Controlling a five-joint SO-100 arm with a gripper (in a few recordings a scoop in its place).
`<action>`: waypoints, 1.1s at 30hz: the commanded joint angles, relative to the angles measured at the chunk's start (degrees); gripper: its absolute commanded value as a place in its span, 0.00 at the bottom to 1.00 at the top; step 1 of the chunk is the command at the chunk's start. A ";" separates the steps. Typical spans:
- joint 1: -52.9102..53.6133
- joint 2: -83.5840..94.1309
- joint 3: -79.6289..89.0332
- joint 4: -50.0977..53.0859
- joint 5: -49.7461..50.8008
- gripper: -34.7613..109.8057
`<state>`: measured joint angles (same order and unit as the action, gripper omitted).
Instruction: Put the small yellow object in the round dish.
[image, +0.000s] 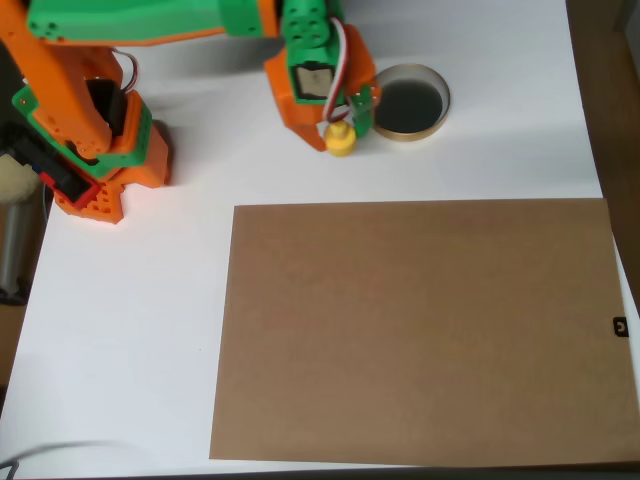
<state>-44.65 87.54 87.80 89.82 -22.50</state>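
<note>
The small yellow object (340, 137) sits just left of the round dish (431, 124) in the overhead view, close to its tan rim but outside the dark inside. The gripper (349, 119) is right over it, its orange and green tips touching or nearly touching the piece's upper side; whether the jaws are clamped on it or merely beside it I cannot tell from above. The piece looks like hard, light plastic, probably smooth and apt to slip or pop out, so the narrow knob on top or the round base's sides seem the best hold. Below the dish lies a large brown sheet (420, 330) on the white surface (130, 330).
</note>
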 joint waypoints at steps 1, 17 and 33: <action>-2.90 -0.97 -6.86 0.44 0.62 0.24; -13.45 -16.08 -21.97 1.41 2.81 0.24; -15.12 -31.46 -41.04 3.60 4.92 0.24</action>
<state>-59.59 54.93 51.94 92.46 -17.40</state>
